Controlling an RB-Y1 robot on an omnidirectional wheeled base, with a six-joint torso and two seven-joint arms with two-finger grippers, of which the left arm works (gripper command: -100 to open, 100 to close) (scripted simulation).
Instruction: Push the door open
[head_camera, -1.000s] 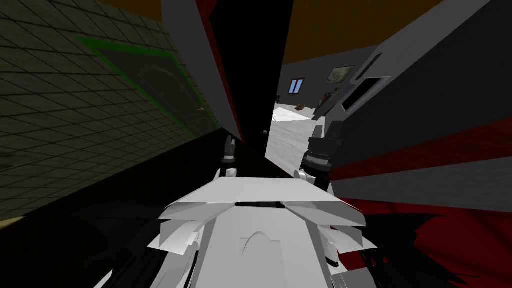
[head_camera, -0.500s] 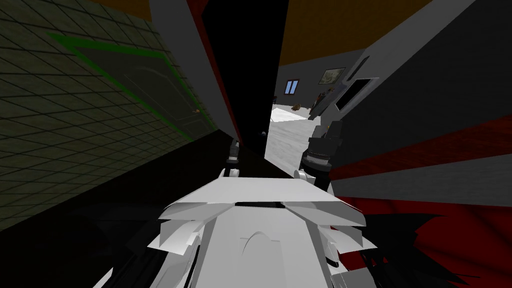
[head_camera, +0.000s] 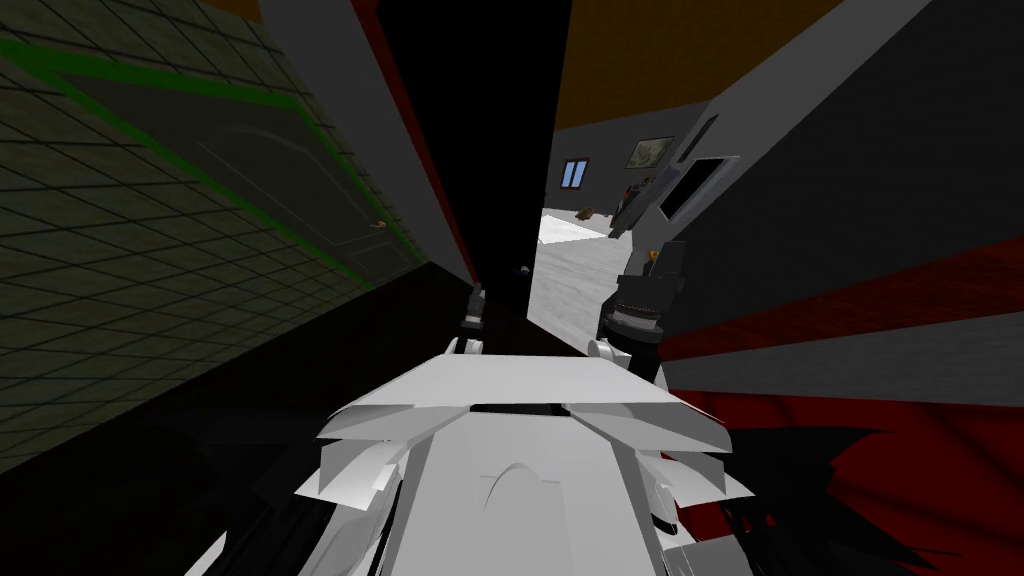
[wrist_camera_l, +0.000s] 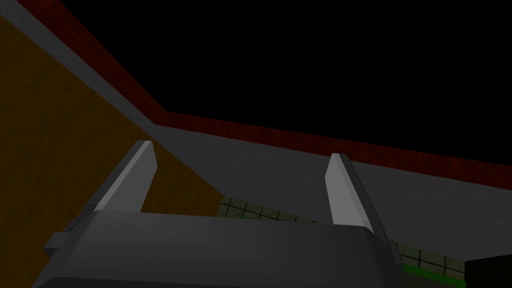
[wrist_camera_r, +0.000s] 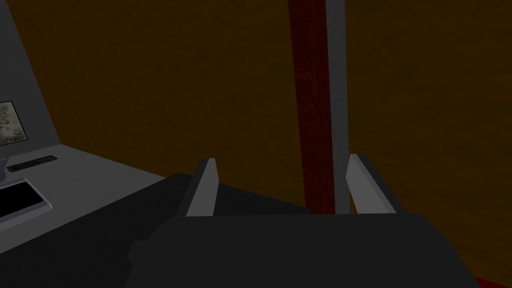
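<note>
The door (head_camera: 480, 150) shows as a tall black panel between a red frame edge (head_camera: 420, 160) and the gap to the room beyond. A small knob (head_camera: 522, 269) sits near its lower edge. In the head view my left gripper (head_camera: 476, 300) is at the foot of this panel, just left of the knob. In the left wrist view my left gripper (wrist_camera_l: 240, 175) is open, facing a black area, a red band (wrist_camera_l: 300, 140) and a grey wall. My right gripper (head_camera: 660, 262) is raised beside the right wall. In the right wrist view my right gripper (wrist_camera_r: 282, 182) is open with nothing between its fingers.
Through the gap lies a room with a pale floor (head_camera: 570, 270), a window (head_camera: 573, 173) and a picture (head_camera: 650, 150). A green-framed door (head_camera: 250, 170) with a handle (head_camera: 380, 224) is set in the tiled left wall. A grey wall with red bands (head_camera: 850, 290) runs close on my right.
The whole head view has slid left, so I have moved. My left gripper has shifted right, closer to the black panel and its knob. The right arm keeps its place.
</note>
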